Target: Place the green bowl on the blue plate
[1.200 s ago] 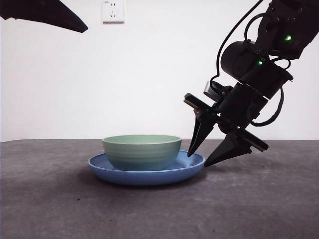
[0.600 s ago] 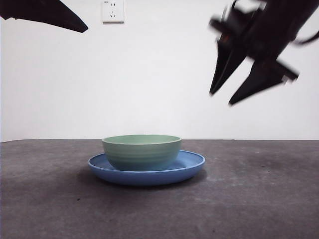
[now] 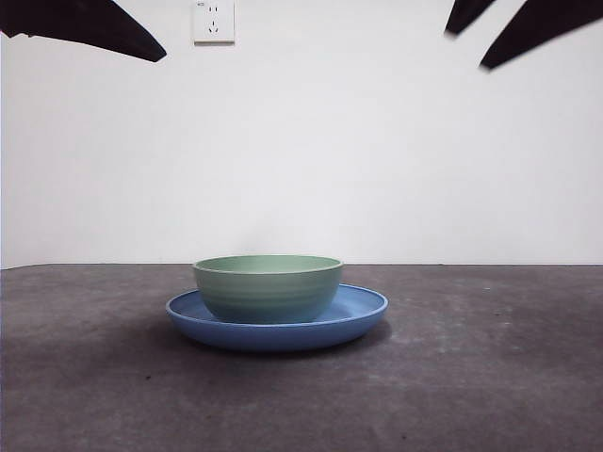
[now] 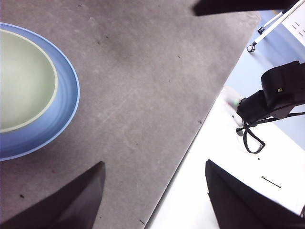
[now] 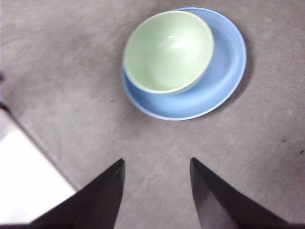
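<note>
The green bowl (image 3: 268, 287) sits upright inside the blue plate (image 3: 363, 311) at the table's middle, a little left of the plate's centre. The right wrist view looks down on the same bowl (image 5: 167, 51) and plate (image 5: 224, 76), and my right gripper (image 5: 156, 164) hangs open and empty well above and beside them. In the front view its two black jaw tips show at the top right corner (image 3: 485, 38). My left gripper (image 4: 155, 171) is open and empty, high at the side, with the bowl (image 4: 24, 81) and plate (image 4: 64, 105) at the edge of its view.
A white wall with a socket (image 3: 214, 21) stands behind the grey table (image 3: 471, 377). In the left wrist view the table's edge (image 4: 190, 138) borders a white floor with a black device (image 4: 276, 95).
My right gripper has risen from beside the plate's right rim to the top right corner, open all along. Bowl and plate have not moved. The left arm has stayed put.
</note>
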